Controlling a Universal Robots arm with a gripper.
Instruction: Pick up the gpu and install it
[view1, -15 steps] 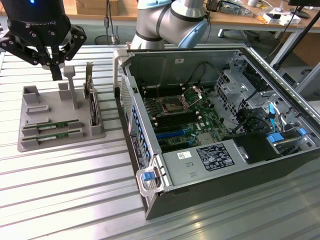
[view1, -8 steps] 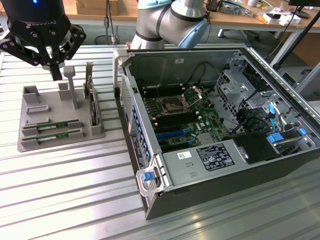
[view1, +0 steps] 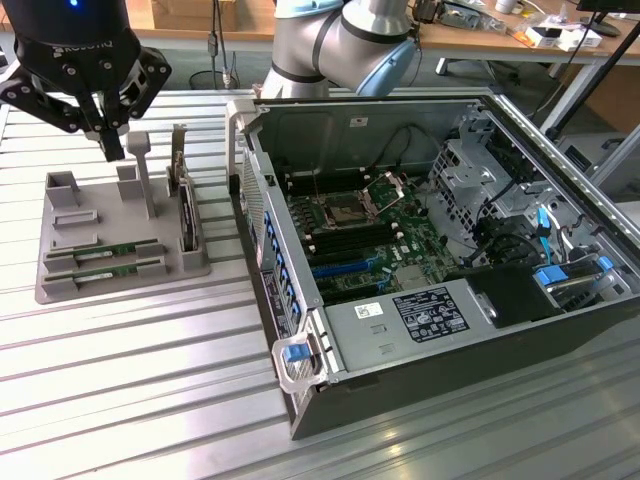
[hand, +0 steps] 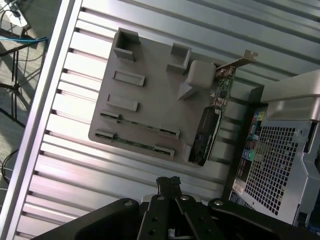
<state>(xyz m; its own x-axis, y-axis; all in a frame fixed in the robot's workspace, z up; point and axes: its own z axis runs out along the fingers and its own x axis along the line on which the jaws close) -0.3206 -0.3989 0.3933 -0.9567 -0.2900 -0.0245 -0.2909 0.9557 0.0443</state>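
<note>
Exterior view: the gripper (view1: 110, 148) hangs over the far end of the grey holder (view1: 98, 215) on the table (view1: 120, 380), fingers pressed together with nothing between them. The gpu (view1: 105, 250) stands upright below the gripper and well apart from it. Two memory sticks lie just beside it, and the upright card is the one meant. The gpu is the dark expansion card (view1: 187, 220) standing upright at the holder's edge, between the gripper and the open computer case (view1: 330, 400).

Wrist view: the gripper (hand: 169, 184) again shows its tips closed and empty. The gpu (hand: 140, 124) stands out ahead of them and to the right, with the memory sticks to its left.

The step in hand looks like the approach. To do it well, I judge the jaws should part above the upright card and line up across its thickness. The descent should be straight and mid-length — clear of the holder's tall post and the card's bracket.
</note>
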